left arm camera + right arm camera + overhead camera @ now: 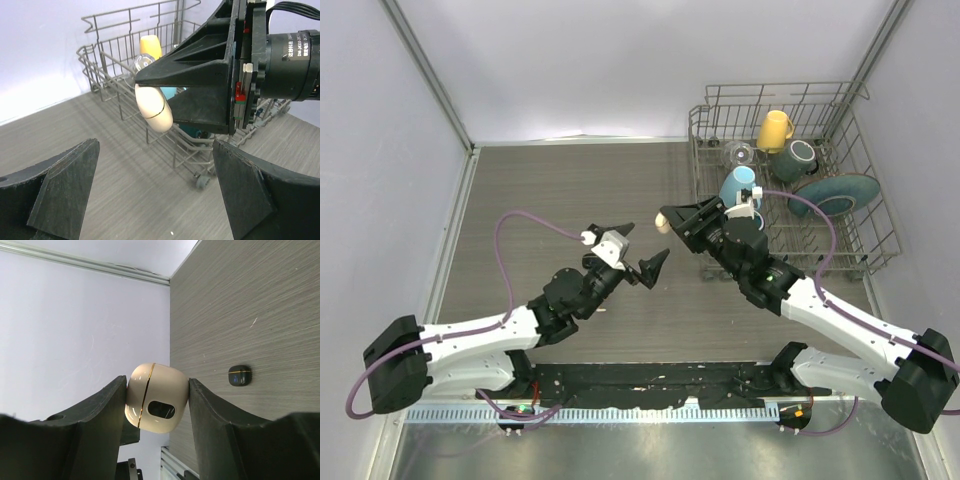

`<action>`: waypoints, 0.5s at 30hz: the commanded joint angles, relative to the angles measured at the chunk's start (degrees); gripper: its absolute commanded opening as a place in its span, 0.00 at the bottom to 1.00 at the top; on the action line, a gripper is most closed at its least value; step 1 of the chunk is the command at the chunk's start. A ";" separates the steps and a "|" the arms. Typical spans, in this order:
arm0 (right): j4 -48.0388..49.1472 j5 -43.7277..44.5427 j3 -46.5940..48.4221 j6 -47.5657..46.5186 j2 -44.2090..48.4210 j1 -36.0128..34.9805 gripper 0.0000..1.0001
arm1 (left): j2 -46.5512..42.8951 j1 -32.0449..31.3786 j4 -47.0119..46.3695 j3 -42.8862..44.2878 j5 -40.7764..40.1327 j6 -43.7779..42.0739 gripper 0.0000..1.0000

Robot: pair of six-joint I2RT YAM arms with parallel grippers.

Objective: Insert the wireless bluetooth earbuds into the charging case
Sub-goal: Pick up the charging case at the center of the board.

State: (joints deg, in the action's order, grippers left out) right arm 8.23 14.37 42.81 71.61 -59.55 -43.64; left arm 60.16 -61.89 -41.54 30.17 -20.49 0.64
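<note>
1. The cream-white charging case (pixel 156 402) is held clear of the counter (pixel 570 190). It is clamped at its two sides between the jaws of the right gripper (pixel 670 221).
2. The case is closed. A thin gold seam line runs around its body, and a dark oval window faces the right wrist camera.
3. The right jaws stand at a narrow gap equal to the width of the case, with both inner faces touching its shell.
4. The left gripper (pixel 650 241) faces the held case from just beside it and does not touch it. Its jaws stand wide apart and hold nothing.
5. In the left wrist view, the case projects below the tip of the right gripper, in line with the gap between the left jaws.
6. A small black object (pixel 239 375) with a gold line lies on the counter, well apart from the held case. It appears to be a second, closed case, but it is too small to confirm.
7. A wire dish rack (pixel 850 250) stands on the right rear of the counter, behind the right gripper.
8. The rack contains a yellow mug (pixel 775 128), a dark teal mug (pixel 798 158), a light-blue mug (pixel 738 185), a clear glass (pixel 740 153) and a teal plate (pixel 842 190).
</note>
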 commanded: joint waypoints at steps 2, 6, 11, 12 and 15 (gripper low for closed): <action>3.81 -0.75 0.00 2.30 -0.04 -0.04 0.01 | 3.64 -0.34 -14.27 0.58 0.27 -4.77 1.00; 4.86 -1.63 -0.09 2.39 -0.39 -0.04 0.01 | 7.24 -0.43 -20.13 0.68 -0.77 -5.56 1.00; 5.39 -2.15 0.00 2.30 -0.48 -0.13 0.01 | 10.41 -0.43 -24.20 1.64 -2.71 -5.74 1.00; 5.39 -2.33 -0.09 2.48 -0.48 -0.13 0.01 | 10.94 -0.34 -26.55 1.56 -3.41 -5.74 1.00; 5.57 -2.24 -0.09 2.39 -0.48 -0.22 0.01 | 13.40 -0.34 -31.04 1.73 -6.22 -5.92 1.00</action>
State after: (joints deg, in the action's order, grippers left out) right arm 9.87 12.47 42.50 73.49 -60.14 -43.66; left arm 71.55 -62.04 -60.51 29.87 -22.24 -3.84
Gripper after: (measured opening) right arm 0.553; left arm 0.996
